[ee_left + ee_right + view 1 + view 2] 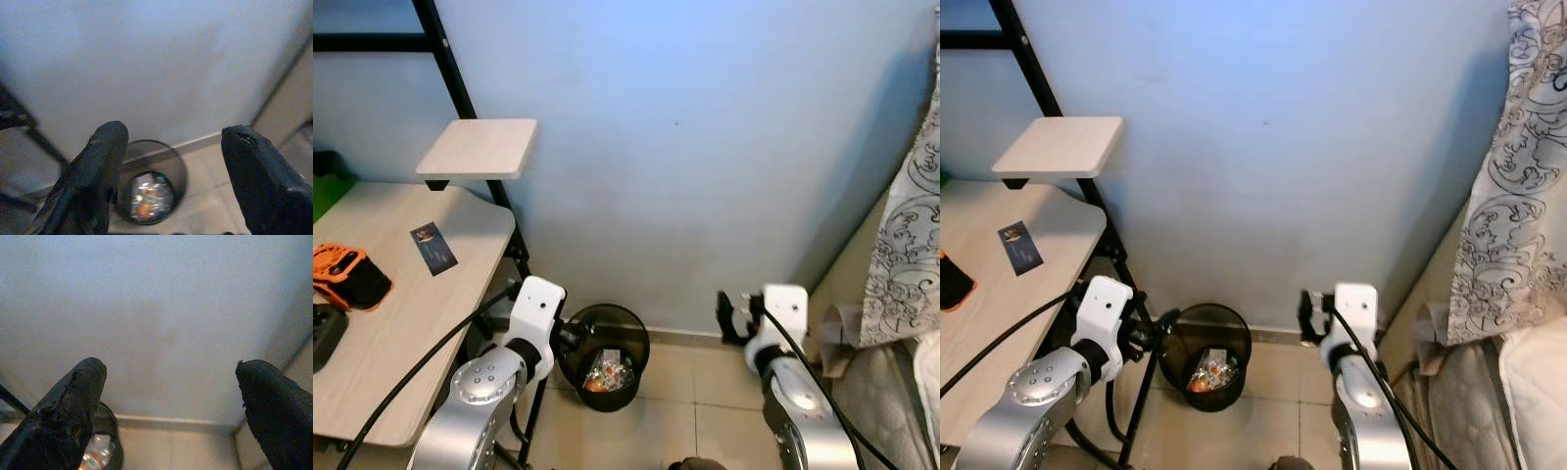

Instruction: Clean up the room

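Left gripper, spread wide and empty, is hovering over the wire wastebasket, apparently a drop position. Right gripper, equally wide and empty, is idling at three o'clock of it.

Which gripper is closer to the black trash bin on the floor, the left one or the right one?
Left. The left gripper hangs right over the trash bin's rim by the desk. The right gripper hangs apart from it, toward the curtain.
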`<state>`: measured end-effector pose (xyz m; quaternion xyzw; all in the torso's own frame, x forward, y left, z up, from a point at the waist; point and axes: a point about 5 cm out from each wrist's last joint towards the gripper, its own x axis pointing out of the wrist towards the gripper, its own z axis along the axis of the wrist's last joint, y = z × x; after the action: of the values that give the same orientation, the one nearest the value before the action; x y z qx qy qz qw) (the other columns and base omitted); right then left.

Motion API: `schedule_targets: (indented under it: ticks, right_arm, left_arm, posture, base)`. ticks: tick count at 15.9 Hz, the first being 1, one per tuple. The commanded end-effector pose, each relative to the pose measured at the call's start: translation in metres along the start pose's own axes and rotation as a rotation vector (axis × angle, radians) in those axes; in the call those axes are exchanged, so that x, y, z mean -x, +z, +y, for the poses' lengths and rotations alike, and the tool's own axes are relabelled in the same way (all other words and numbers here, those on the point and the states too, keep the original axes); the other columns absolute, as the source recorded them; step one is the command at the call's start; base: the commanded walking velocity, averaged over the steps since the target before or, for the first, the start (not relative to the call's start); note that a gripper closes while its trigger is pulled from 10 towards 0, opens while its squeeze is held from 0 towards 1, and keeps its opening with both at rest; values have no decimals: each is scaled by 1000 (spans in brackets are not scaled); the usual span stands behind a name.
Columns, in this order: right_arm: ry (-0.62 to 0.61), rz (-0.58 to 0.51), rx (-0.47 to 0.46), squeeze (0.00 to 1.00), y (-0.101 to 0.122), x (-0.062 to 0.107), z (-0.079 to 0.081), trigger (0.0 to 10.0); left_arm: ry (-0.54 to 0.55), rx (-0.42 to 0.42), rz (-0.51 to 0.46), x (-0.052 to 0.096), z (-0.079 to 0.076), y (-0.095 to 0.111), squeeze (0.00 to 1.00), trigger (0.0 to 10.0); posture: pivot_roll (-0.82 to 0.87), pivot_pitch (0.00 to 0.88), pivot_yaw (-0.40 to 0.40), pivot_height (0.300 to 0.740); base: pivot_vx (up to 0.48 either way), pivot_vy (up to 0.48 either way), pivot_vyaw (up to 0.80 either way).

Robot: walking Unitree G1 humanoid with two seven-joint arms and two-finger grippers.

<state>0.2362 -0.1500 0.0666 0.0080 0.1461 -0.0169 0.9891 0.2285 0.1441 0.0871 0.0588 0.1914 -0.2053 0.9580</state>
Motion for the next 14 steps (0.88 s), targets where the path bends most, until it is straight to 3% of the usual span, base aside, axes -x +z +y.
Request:
schedule_targets:
  ticks: [1, 2, 4, 6, 8, 9, 14]
  right_arm:
    - [-4, 2, -15, 0, 2, 4, 0, 10000]
    - [-23, -1, -7, 0, 3, 9, -5, 10000]
    - [-25, 8, 20, 0, 4, 16, -17, 10000]
    - [-26, 23, 27, 0, 2, 26, -21, 10000]
    - [-73, 64, 0, 0, -7, 37, -27, 10000]
    - [-74, 75, -19, 0, -12, 42, -20, 10000]
    - [-57, 78, -9, 0, -14, 46, -15, 10000]
  left_arm:
    - [43, -16, -4, 2, 6, 3, 0, 10000]
    - [110, -36, -8, 5, 12, 5, 0, 10000]
    - [205, 20, -55, 10, 16, 4, 0, 10000]
    - [292, 65, -63, 26, 28, -3, 0, 10000]
    - [306, -6, -38, 38, 32, -5, 0, 10000]
    - [333, 27, -38, 45, 39, -11, 0, 10000]
    - [304, -45, -26, 51, 38, -10, 0, 10000]
  posture:
    - [-73, 0, 72, 740]
    - [-85, 0, 77, 740]
    - [-89, 0, 63, 740]
    - [-66, 0, 53, 740]
    - [-52, 0, 51, 740]
    - [-61, 0, 70, 740]
    - [-19, 0, 67, 740]
  base:
    - [0, 0, -800]
    - [0, 0, -800]
    - [0, 0, -400]
    - [0, 0, 0]
    - [0, 0, -400]
    - [0, 0, -800]
    - [0, 0, -800]
